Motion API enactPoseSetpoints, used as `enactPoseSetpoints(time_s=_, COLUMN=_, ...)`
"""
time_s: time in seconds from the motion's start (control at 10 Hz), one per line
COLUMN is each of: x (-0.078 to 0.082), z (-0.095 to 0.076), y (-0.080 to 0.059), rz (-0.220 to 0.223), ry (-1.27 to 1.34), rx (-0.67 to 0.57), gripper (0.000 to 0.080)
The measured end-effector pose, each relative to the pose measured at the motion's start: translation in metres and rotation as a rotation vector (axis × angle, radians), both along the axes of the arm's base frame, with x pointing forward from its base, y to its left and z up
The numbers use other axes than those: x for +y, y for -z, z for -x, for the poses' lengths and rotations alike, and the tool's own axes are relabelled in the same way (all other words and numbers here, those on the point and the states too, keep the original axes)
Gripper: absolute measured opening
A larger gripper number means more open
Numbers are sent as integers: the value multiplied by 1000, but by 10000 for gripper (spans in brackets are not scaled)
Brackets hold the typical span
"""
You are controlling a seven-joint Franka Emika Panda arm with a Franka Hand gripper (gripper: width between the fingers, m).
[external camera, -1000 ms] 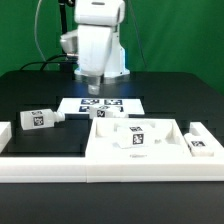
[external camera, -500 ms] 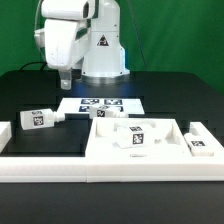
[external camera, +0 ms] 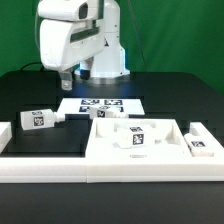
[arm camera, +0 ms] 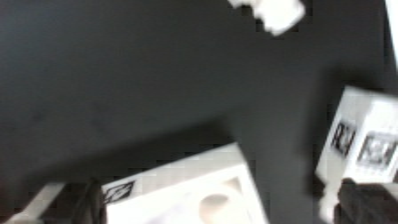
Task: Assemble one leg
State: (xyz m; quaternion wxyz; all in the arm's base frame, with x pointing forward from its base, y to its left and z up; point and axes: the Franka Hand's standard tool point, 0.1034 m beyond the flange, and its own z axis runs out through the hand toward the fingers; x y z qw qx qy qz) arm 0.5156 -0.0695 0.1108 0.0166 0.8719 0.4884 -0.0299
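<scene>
Several white legs with tags lie about in the exterior view. One leg [external camera: 40, 119] is on the black table at the left, one [external camera: 103, 114] by the marker board, one [external camera: 136, 137] on the large white panel [external camera: 140, 158], and one [external camera: 200, 143] at the panel's right. My gripper [external camera: 62, 79] hangs high over the back left of the table, away from every leg. The wrist view is blurred. Its dark fingers [arm camera: 43, 204] stand wide apart with nothing held. Below the gripper [arm camera: 205, 208] shows a white tagged part with a round hollow [arm camera: 199, 192]; I cannot tell which part.
The marker board [external camera: 100, 103] lies behind the panel at mid table. A white block [external camera: 4, 133] sits at the exterior view's left edge. In the wrist view, a white tagged piece [arm camera: 365, 140] and a small white shape [arm camera: 276, 12] show, blurred.
The arm has swung from over the marker board toward the exterior view's left, and the gripper has turned and risen. No part on the table has moved.
</scene>
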Motion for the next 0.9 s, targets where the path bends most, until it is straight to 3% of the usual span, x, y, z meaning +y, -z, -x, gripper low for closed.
enactPoseSetpoints(time_s=0.1, x=0, z=-6, y=-4, rz=-1, ry=66, rx=-18, gripper=649)
enactPoseSetpoints(time_s=0.5, x=3, z=-4, y=-2, rz=-5, ry=335, rx=-27, gripper=649)
enactPoseSetpoints(time_s=0.7, x=7, z=1, y=5, rz=-13, ry=571, rx=8, gripper=649)
enactPoseSetpoints(time_s=0.9, x=17, z=-11, y=3, rz=-12, ry=704, rx=-6, gripper=649)
